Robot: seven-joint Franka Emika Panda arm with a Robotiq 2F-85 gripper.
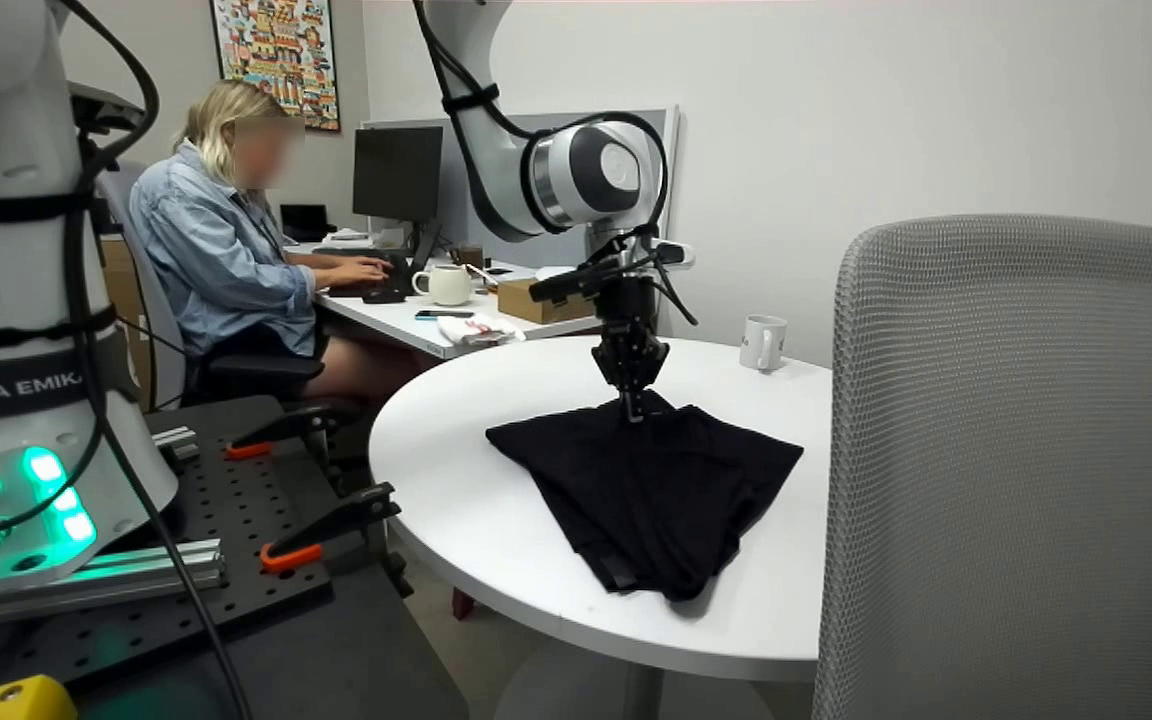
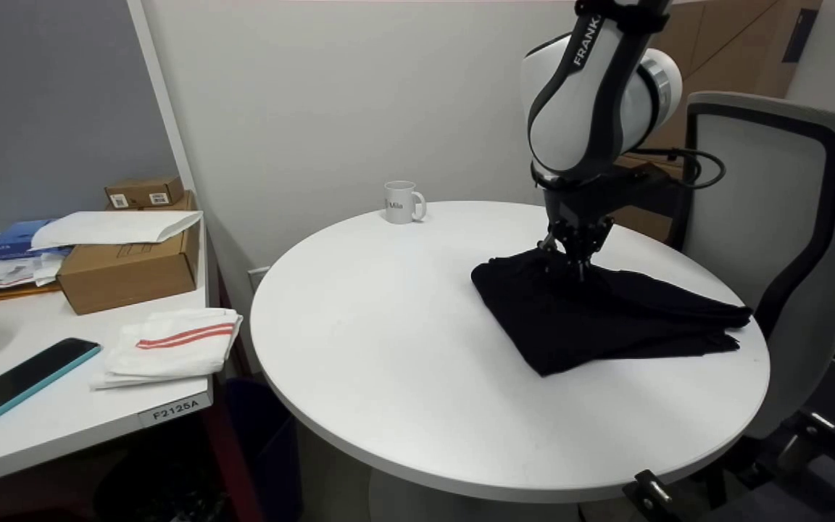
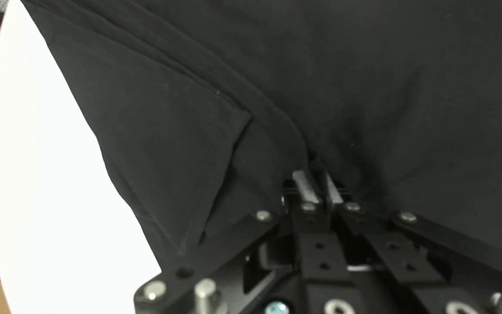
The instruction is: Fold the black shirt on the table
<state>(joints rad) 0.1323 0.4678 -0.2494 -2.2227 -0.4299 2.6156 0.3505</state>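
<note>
Round white table fills the middle in both exterior views; a white desk stands just beside it. Robot arm reaches over the table and bends downward at the wrist. A person sits at the desk, forearms over its edge. Grey mesh chair stands close by (in an exterior view its back hides part of the table's rim). Black shirt lies on the table, off-centre toward the chair, layered over itself, with several pointed corners; in the wrist view a long raised fold runs through the cloth to the fingertips. Brown box sits on the desk, a smaller one on top of it at the back. Gripper points down into the black shirt, near its far edge in both exterior views; fingers drawn nearly together, clenched on a pinch of the black cloth. White towel with red stripes lies folded near the desk's corner. Mug stands upright on the table near the rim, well apart from the black shirt. Phone lies flat on the desk, beside the towel.
</note>
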